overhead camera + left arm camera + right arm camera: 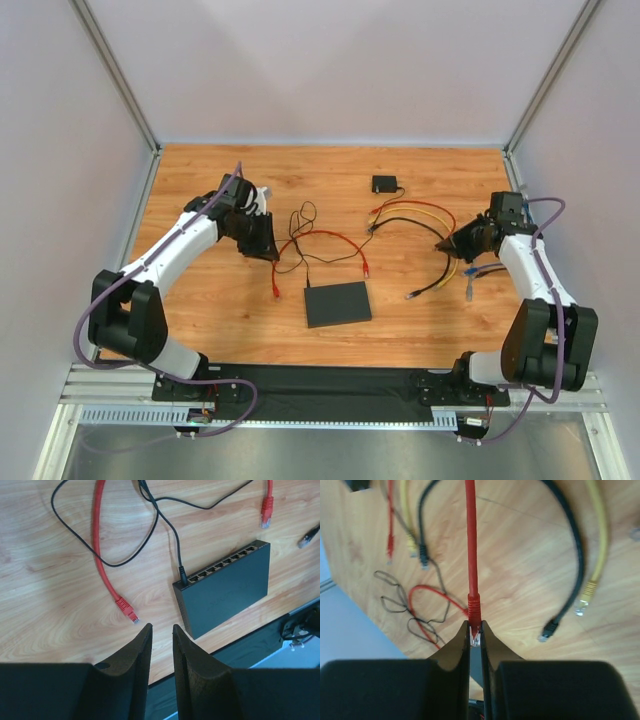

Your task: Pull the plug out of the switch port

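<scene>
Tally on the wooden table (200, 330): one switch (337, 304), one small black block (384, 184) at the far side, one yellow cable (600, 540), two black cables (575, 545), one blue cable (480, 270) at the right, and two red ones: centre red cable (325, 237) and right red cable (415, 203). Thin black wire loops lie at far centre. Two arms, one gripper each.

Switch lies flat at near centre with its socket row along the far edge. A thin black lead (176, 545) is plugged in at the left end of that edge.

Left gripper (161, 630): fingers a narrow gap apart, nothing between them, held above the wood. The switch sits to its right and nearer, close but not touching. A loose red plug (127, 611), one end of the centre red cable, lies just beyond the fingertips, left of the switch.

Right gripper (475, 626): clamped tight on the held red plug (474, 605), the end of the right red cable, which runs straight away from the fingertips. The switch lies well apart from this gripper, to its left and nearer, with the free ends of the yellow cable and one black cable between them.
</scene>
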### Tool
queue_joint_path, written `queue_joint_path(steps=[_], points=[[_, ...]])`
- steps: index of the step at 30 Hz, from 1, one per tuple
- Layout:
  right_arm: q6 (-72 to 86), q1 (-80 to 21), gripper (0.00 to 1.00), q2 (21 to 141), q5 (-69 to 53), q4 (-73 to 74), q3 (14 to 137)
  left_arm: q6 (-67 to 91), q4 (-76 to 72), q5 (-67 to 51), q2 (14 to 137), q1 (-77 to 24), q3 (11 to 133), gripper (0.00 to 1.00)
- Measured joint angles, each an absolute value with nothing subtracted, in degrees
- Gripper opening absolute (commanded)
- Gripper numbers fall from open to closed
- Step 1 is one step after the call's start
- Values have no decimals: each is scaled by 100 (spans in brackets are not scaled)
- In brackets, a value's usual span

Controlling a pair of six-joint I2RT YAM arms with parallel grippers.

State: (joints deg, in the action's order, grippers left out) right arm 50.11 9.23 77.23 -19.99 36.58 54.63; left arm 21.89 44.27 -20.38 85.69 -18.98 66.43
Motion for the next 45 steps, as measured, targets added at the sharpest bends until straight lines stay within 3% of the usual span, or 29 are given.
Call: queue_joint_path(steps=[2,5,8,11,19,22,23,24,26,34,45], points=[[4958,976,2,7876,-1806,3999,5443,2163,4425,-2161,8604,-1898,6643,31],[4783,1007,15,7985,-1476,4453,5417,2137,4412,-2349,8643,-1898,6643,31],[4543,1007,47,8031,-1243,4818,5382,2130,4368,-2541,8742,-1898,6643,31],[4198,969,62,8235,-1155,5083,5404,2134,4316,-2755,8930,-1898,6643,31],[3208,-244,60,8696,-698,5710,6956,2222,4123,-3315,9367,-1898,6643,31],[2755,-1133,46,8934,-1081,5588,7752,2246,3951,-3583,9437,-1898,6641,30],[2644,-1404,34,9070,-1286,5498,7942,2248,3896,-3634,9454,-1898,6641,28],[2528,-1671,28,9233,-1498,5415,8097,2246,3822,-3691,9478,-1898,6641,28],[2386,-2222,24,9642,-1872,5374,8340,2244,3710,-3765,9561,-1900,6641,27],[1946,-3688,36,10645,-2226,5527,8503,2252,3811,-3426,10335,-2047,6768,31],[1511,-4174,27,10632,-1643,5564,7953,2545,4104,-2519,10737,-2530,7137,31]])
